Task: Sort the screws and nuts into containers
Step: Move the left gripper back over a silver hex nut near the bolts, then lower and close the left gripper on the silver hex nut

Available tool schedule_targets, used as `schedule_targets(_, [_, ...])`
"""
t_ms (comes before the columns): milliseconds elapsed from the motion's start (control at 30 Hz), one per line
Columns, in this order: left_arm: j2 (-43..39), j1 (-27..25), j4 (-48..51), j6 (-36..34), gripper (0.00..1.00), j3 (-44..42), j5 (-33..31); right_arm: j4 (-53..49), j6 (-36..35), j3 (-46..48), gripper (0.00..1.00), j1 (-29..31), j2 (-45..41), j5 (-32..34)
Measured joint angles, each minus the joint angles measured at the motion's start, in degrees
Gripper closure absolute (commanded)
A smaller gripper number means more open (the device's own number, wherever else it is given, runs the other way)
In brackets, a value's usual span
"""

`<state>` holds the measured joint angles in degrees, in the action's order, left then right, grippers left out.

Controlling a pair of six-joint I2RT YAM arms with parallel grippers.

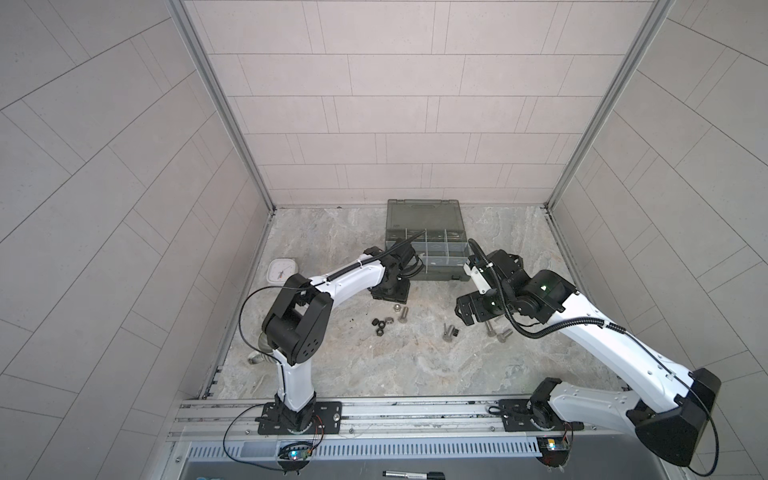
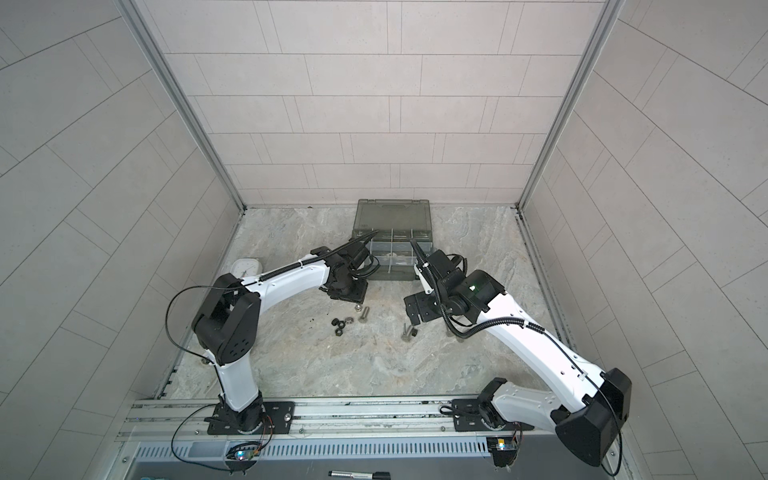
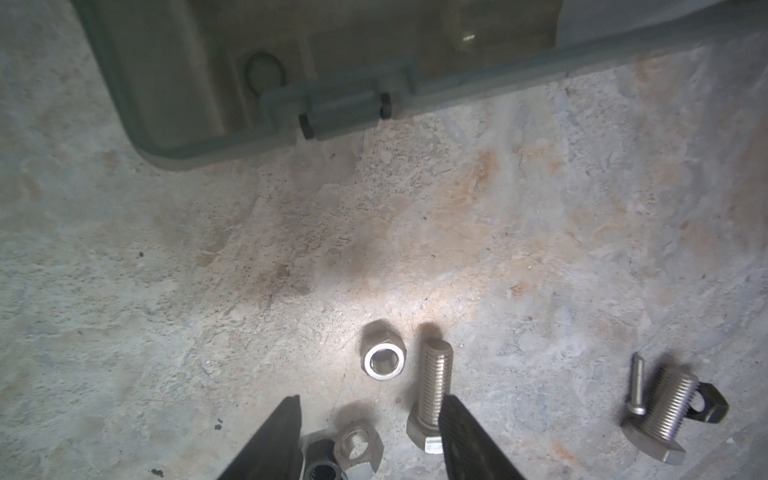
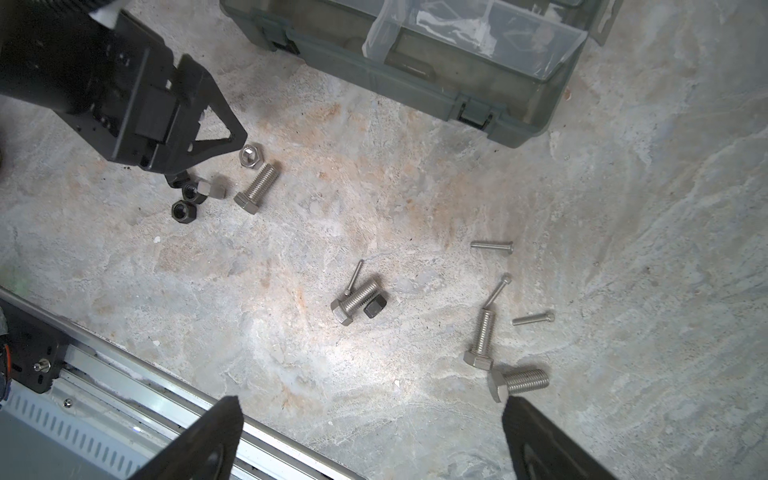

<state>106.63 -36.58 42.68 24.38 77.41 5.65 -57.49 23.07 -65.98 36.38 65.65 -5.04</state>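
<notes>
The left gripper (image 3: 372,401) was set low over the table (image 1: 374,365), near the front wall of the open case (image 1: 440,276). Its jaws were partly spread and nothing was clasped between them. In the left wrist view a silver nut (image 3: 358,445) was seen lying flat in the gap between the two fingers, back from their tips, with a black nut (image 3: 321,455) close against it. Another nut (image 3: 383,358) lay just beyond the fingertips.

A thick bolt (image 3: 434,386) lay beside that gap, its long axis roughly parallel to the fingers. Its hex head was partly covered by one finger, so contact could not be told. The pick was judged to turn on this: the silver nut sat within the line of closing, while the bolt lay near enough to be nudged by the same finger.

The right gripper (image 4: 372,401) was spread wide and empty, nearer to the other bolts (image 4: 521,380). The nut cluster was judged to be the left arm's.
</notes>
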Motion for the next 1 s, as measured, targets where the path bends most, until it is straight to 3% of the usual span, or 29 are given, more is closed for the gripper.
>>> schedule_targets(833, [5.01, -2.71, -2.01, 2.82, 0.49, -1.73, -1.22, -4.09, -2.14, 0.35, 0.01, 0.00, -2.89, 4.22])
schedule_targets(1000, [5.66, -2.82, -2.05, 2.67, 0.56, -1.79, -1.88, -4.13, -2.12, 0.87, 0.01, 0.00, -3.13, 4.28])
